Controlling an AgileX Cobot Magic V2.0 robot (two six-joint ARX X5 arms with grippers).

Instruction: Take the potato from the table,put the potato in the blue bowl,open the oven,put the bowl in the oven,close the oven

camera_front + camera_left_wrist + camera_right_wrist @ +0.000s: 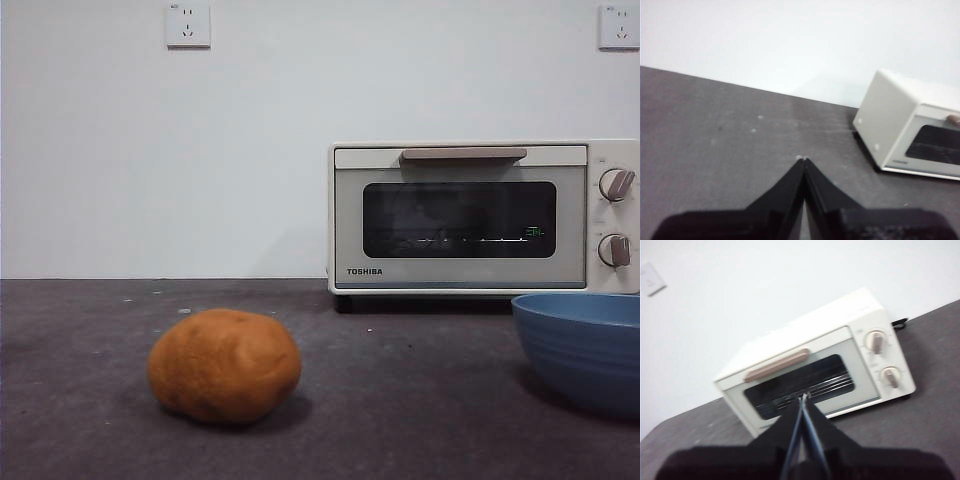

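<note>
Matte lumpy potato (224, 364), ridged blue bowl (585, 345), boxy oven (484, 216)

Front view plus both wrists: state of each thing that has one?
potato: on the table, not gripped, outside the bowl
blue bowl: upright, part out of frame, nothing seen in it
oven: door closed
left gripper: shut, holding nothing
right gripper: shut, holding nothing, facing the oven door

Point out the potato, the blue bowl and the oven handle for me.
potato (225, 364): front view, middle of its skin.
blue bowl (585, 350): front view, ridged outer wall.
oven handle (463, 154): front view, middle of the bar.
</note>
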